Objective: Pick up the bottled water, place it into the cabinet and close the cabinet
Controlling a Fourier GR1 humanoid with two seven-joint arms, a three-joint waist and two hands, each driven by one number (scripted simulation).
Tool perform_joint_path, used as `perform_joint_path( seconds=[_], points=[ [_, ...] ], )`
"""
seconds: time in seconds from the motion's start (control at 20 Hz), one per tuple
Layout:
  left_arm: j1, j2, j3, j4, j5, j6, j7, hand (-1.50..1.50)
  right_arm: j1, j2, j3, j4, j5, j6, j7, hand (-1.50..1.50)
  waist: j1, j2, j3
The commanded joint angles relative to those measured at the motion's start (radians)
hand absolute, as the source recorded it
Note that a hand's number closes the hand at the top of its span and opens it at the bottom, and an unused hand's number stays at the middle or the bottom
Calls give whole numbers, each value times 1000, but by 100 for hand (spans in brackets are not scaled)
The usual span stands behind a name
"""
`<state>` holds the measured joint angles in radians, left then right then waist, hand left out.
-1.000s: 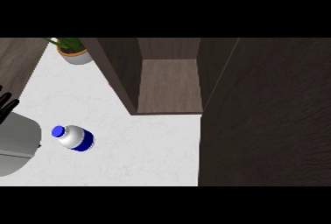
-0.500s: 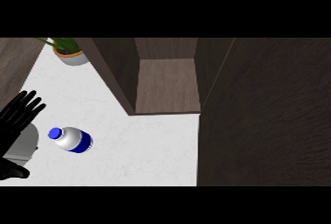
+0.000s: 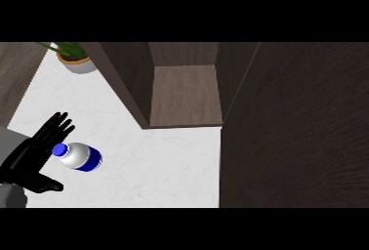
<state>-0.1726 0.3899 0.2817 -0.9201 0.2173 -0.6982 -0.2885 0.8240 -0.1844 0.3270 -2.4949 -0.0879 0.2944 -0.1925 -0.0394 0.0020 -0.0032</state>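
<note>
Bottle stands near your worktop's left edge, cap up, so a side grasp suits. Your left hand sits just beside it, fingers spread wide, holding nothing. Cabinet gapes at the back, ready.

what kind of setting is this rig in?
Likely a kitchen counter: white marbled countertop, open dark wood cabinet, small potted plant in the corner, and bottled water beside the left hand.

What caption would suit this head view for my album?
Open left hand beside the water bottle on the white counter, open cabinet ahead.
</note>
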Motion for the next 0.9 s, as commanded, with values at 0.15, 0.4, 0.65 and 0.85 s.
perform_joint_path(
  seconds=[0.15,0.4,0.65,0.85],
  points=[
    [-67,4,-37,279,-134,-50,-243,-150,97,-44,-49,-154,-75,20,-9,-150,-8,4,-1],
    [-153,-19,-78,394,-206,1,-338,-150,115,-52,18,-156,-1,17,-16,-150,-11,8,-3],
    [-166,-45,-105,476,-225,-24,-426,-150,125,-50,14,-117,19,16,-72,-150,-12,8,-3],
    [-156,-69,-118,494,-237,-6,-508,150,150,-65,26,-131,24,20,-81,-150,-12,6,-4]
  ],
)
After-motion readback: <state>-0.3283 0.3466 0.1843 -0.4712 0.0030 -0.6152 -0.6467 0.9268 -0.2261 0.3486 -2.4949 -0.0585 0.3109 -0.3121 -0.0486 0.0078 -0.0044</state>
